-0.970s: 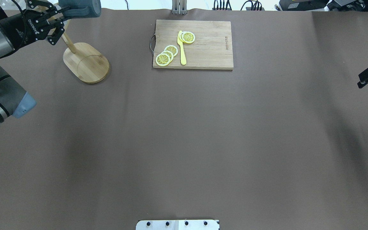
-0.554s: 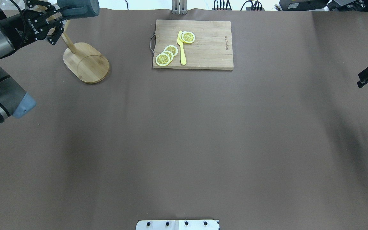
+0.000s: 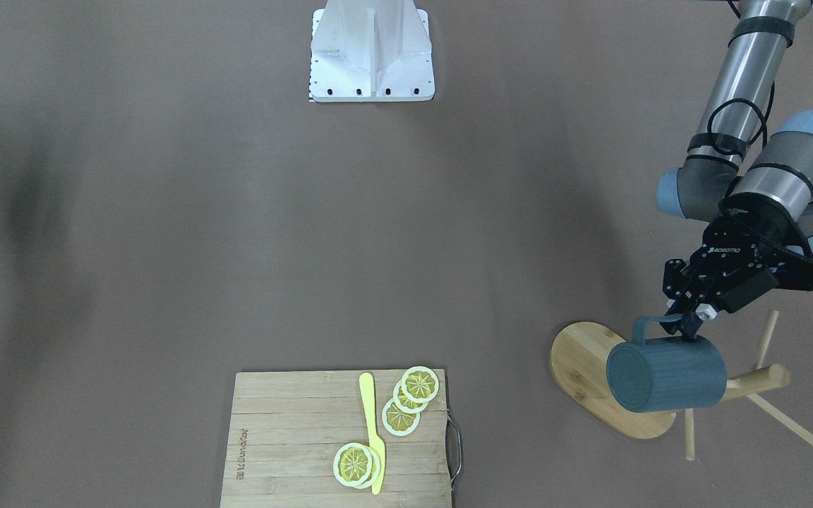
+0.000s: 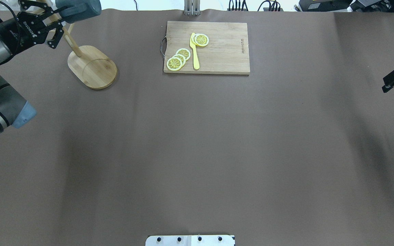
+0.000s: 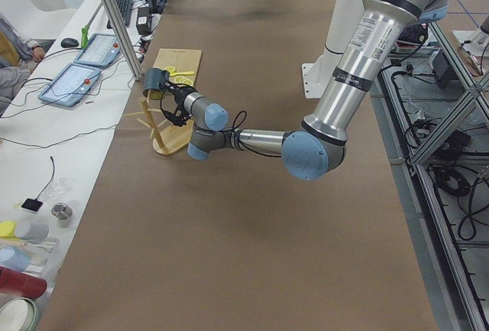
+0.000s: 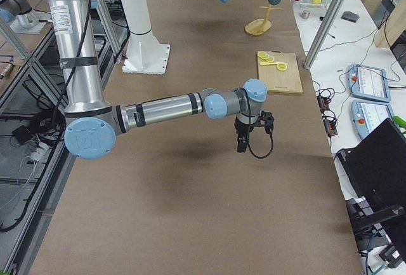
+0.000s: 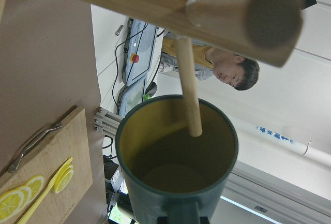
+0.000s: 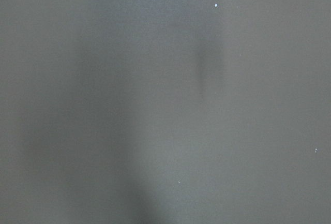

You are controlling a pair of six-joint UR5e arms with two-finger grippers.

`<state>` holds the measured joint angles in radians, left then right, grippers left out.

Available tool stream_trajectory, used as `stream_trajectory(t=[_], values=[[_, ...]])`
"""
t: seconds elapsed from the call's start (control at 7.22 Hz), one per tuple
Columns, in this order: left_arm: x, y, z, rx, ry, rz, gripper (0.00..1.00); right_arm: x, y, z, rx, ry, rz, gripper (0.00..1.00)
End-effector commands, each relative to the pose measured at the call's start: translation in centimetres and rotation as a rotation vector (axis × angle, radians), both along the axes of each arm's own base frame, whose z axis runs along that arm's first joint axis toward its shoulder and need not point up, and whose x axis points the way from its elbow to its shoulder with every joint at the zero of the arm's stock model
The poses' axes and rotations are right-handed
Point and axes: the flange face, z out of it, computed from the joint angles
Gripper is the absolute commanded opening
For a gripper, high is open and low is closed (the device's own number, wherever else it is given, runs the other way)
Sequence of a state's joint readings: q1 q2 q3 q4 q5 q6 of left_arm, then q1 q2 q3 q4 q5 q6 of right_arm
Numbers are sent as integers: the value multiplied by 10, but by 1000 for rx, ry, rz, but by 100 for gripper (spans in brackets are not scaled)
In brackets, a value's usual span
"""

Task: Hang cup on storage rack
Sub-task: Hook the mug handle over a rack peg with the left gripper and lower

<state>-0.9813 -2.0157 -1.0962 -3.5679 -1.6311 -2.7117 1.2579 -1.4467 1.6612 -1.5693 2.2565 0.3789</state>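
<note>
My left gripper is shut on the handle of the dark teal cup and holds it on its side in the air, over the far end of the bamboo storage rack's oval base. The overhead view shows the gripper, the cup and the rack's post. In the left wrist view the cup's yellowish mouth faces a thin peg whose tip lies over the opening, under the post. My right gripper hangs at the right edge; its jaws are unclear.
A wooden cutting board with lemon slices and a yellow knife lies at the back middle. The robot's base plate sits at the near edge. Operators' desks with tablets stand beyond the far edge.
My left gripper has carried the cup a little to the left and farther back, toward the top of the rack. The right arm has barely moved.
</note>
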Motion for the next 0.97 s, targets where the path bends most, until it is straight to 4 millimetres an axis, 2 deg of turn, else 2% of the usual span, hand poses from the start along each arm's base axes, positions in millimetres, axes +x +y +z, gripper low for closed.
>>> stream_trajectory(t=[0.0, 0.14, 0.83], values=[[-4, 0, 7, -45, 83, 2, 0, 0, 0, 0, -1, 0, 1, 100], [-7, -2, 11, -93, 159, -9, 0, -1, 0, 0, -1, 0, 0, 100], [-3, -1, 22, -126, 186, 15, 0, -1, 0, 0, -9, 0, 9, 100]])
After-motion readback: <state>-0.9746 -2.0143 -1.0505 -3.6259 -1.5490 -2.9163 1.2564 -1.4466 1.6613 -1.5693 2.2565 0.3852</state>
